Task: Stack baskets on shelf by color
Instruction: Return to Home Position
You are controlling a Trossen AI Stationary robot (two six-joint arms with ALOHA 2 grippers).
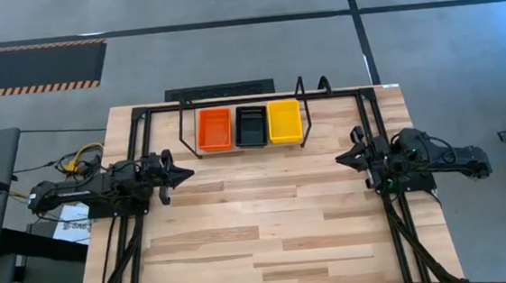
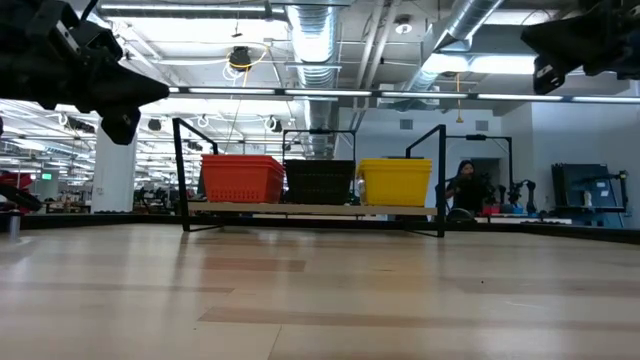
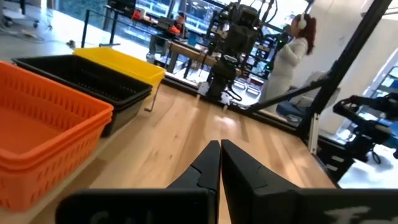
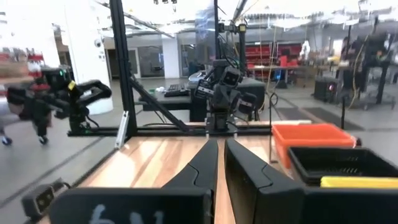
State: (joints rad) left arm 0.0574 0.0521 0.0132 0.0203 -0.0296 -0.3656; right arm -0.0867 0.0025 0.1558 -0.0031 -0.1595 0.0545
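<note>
Three stacks of baskets stand side by side on the low black wire shelf point(image 1: 244, 148) at the table's far edge: red-orange point(image 1: 215, 130) on the left, black point(image 1: 251, 126) in the middle, yellow point(image 1: 284, 121) on the right. In the low view they show as red-orange point(image 2: 241, 179), black point(image 2: 320, 181) and yellow point(image 2: 395, 181). My left gripper point(image 1: 190, 174) hovers at the table's left side, shut and empty, its tips point(image 3: 220, 149) pointing toward the right. My right gripper point(image 1: 339, 159) hovers at the right side, slightly open and empty, its tips point(image 4: 221, 146) pointing left.
A black tube frame point(image 1: 138, 114) edges the wooden tabletop point(image 1: 269, 231). The wide near and middle part of the tabletop lies between the two arms. People point(image 3: 292, 53) and other equipment show in the room beyond the table.
</note>
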